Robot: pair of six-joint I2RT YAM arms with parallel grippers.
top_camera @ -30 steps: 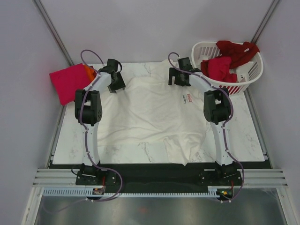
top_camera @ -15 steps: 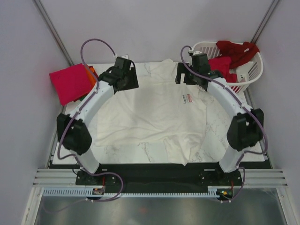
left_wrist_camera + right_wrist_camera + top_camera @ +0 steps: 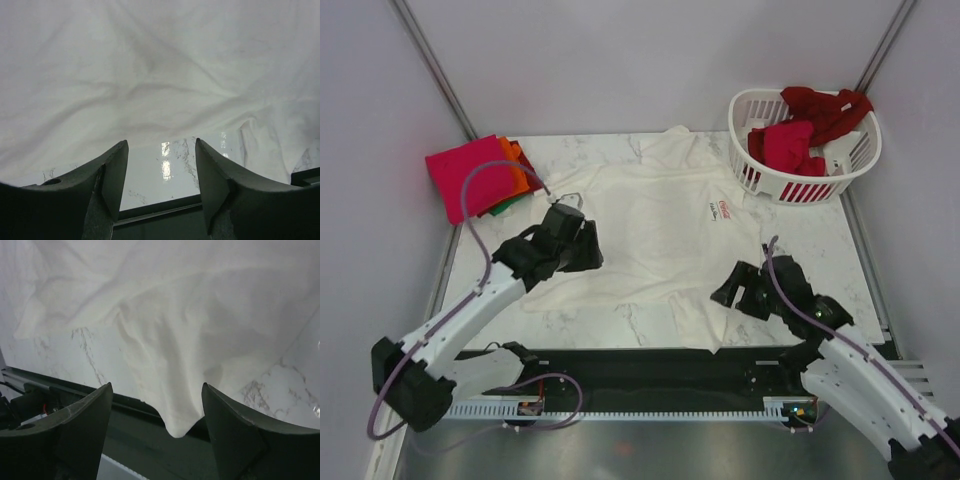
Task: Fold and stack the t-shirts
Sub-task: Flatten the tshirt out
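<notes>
Across the middle of the white marble tabletop (image 3: 820,270) lies a cream-white t-shirt (image 3: 660,230), spread front-up with its collar toward the right and a small red chest logo (image 3: 722,208) showing. It is mostly flat but softly rumpled, with shallow creases fanning through the body. Its near edge is uneven, and one corner flap (image 3: 175,425) droops over the tabletop's dark front edge. The left tool (image 3: 161,144) hovers low over the shirt's near-left part with its dark, wedge-shaped fingers partly open and nothing between them. The right tool (image 3: 156,386) hangs near the near-right edge, wide open and empty. At the far-left corner, folded shirts sit in a stack: magenta-pink (image 3: 470,178) on top, with orange (image 3: 520,170) and green (image 3: 505,207) edges peeking out. At the far right, a white slatted plastic laundry basket (image 3: 760,185) holds a crumpled crimson shirt (image 3: 785,145) and a dark red one (image 3: 825,105) draped over its rim. Judging by this layout, the cream shirt is being readied for folding, with several shirts yet to do. The next move likely calls for each tool to drop onto the near edge and pinch thin, limp cotton against slick, hard stone. The cloth could bunch or slide rather than lift cleanly.
</notes>
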